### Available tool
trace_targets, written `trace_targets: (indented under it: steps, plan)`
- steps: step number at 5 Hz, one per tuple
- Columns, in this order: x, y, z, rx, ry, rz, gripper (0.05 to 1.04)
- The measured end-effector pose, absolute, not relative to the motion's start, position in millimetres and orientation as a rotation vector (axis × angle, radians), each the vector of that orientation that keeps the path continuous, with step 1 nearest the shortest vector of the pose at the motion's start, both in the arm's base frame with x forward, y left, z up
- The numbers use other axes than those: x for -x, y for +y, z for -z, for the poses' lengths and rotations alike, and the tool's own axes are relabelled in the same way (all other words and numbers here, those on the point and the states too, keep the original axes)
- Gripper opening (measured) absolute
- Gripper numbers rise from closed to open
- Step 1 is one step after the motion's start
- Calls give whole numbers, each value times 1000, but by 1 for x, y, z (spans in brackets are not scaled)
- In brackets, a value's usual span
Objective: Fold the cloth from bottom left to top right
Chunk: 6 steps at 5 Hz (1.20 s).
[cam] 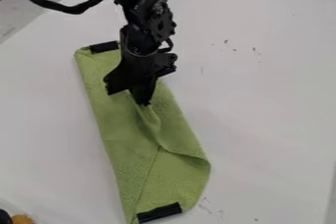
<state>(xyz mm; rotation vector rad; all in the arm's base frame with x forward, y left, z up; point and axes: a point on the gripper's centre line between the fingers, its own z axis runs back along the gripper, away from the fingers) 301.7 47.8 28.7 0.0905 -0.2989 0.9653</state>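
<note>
The black gripper (143, 102) hangs over the upper middle of the green cloth (128, 142), its tip pinching a raised ridge of fabric. Creases run down from the tip toward the cloth's centre. The cloth lies as a long slanted strip from upper left to bottom centre, with a layer folded over along its right side. A diagonal edge of that layer crosses the lower part. One black strip (103, 47) marks the top left end, another black strip (159, 211) the bottom end. The arm covers part of the cloth's upper right edge.
The cloth lies on a white table (263, 105). Small dark marks (226, 42) dot its surface at the upper right. An orange object (22, 219) with something black beside it sits at the bottom left corner. Dark items stand beyond the table's top right edge.
</note>
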Motion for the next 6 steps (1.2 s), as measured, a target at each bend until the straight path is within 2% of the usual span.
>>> trace_targets:
  steps: [1,2,3,4,5,6]
  plan:
    - [-292,56,-19,-106,-258,-941,245]
    - [-282,64,-17,-142,-223,-928,515]
    - [-269,78,-27,-184,-196,-907,819]
    - [-255,89,-45,-242,-149,-877,1001]
    - [-260,93,-57,-269,-156,-860,1003]
    - [-271,89,-60,-246,-196,-827,999]
